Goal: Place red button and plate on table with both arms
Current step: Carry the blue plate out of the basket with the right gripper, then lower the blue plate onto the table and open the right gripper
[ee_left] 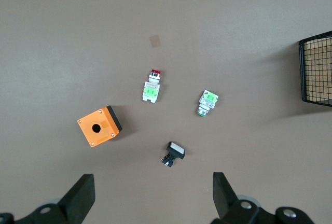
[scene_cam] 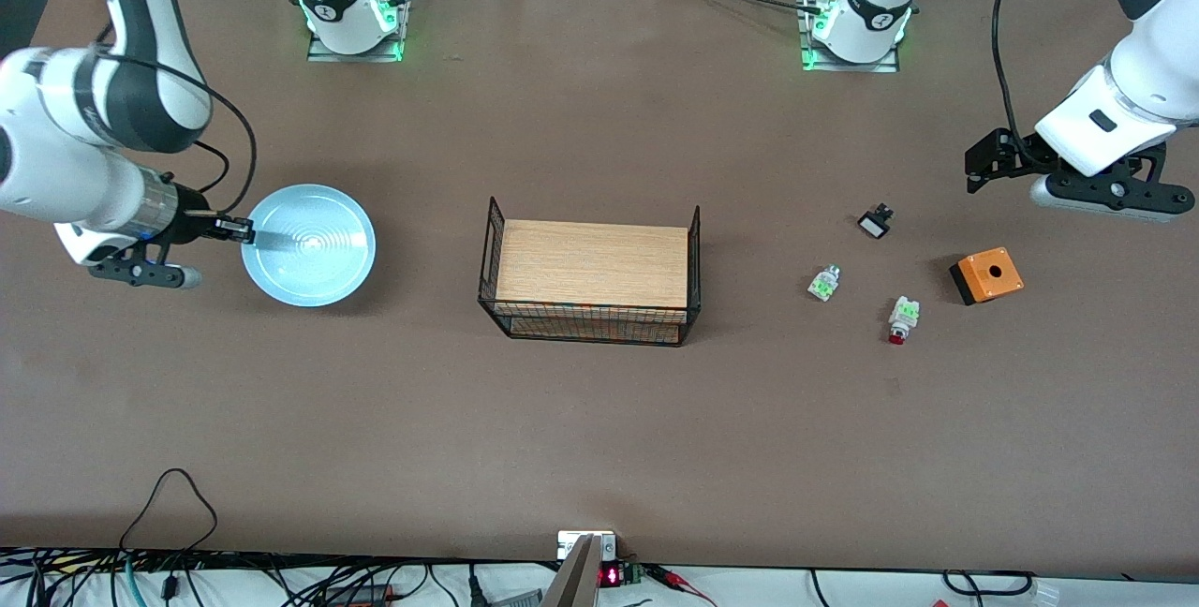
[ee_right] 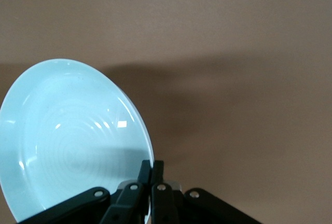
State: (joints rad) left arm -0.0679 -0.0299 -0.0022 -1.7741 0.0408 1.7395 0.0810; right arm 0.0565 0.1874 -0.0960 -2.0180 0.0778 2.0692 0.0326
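The right wrist view alone shows the right claw (ee_right: 153, 175) pinching the plate (ee_right: 67, 141) rim, while the left wrist view shows the left claw (ee_left: 153, 198) spread and the red button (ee_left: 151, 86) on the table (ee_left: 233, 37).

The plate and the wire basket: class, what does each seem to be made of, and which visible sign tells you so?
The plate: probably glazed ceramic, or glossy plastic; pale blue with bright highlights and faint rings in its middle. The right gripper is shut on its rim.
The wire basket: thin black metal-looking mesh, with a matte wood-grain floor, likely wood or laminate.
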